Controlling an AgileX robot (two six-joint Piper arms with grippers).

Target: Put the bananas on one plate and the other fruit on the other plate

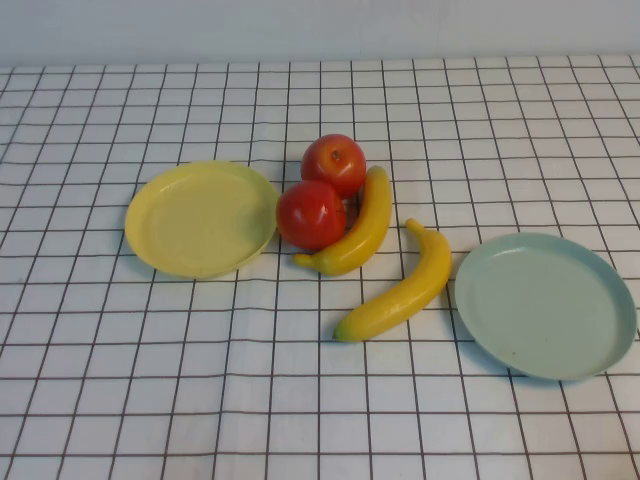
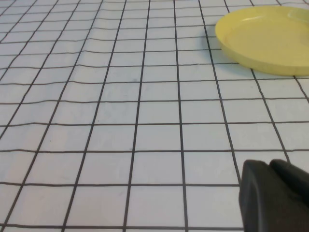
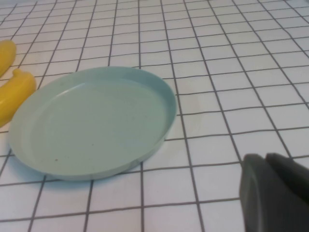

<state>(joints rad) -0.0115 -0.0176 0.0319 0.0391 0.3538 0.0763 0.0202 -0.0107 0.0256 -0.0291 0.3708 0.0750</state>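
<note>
Two red apples (image 1: 334, 163) (image 1: 311, 213) sit touching each other in the middle of the table, just right of the empty yellow plate (image 1: 200, 218). One banana (image 1: 356, 232) lies against the apples. The second banana (image 1: 402, 289) lies between it and the empty pale blue-green plate (image 1: 545, 304). Neither arm shows in the high view. My left gripper (image 2: 270, 165) is shut and empty over bare cloth, with the yellow plate (image 2: 265, 36) some way ahead. My right gripper (image 3: 265, 157) is shut and empty beside the blue-green plate (image 3: 94, 121); banana tips (image 3: 14, 94) show past it.
The table is covered with a white cloth with a black grid (image 1: 300, 400). A pale wall (image 1: 320, 30) runs along the far edge. Bare cloth lies in front of the plates and behind the fruit.
</note>
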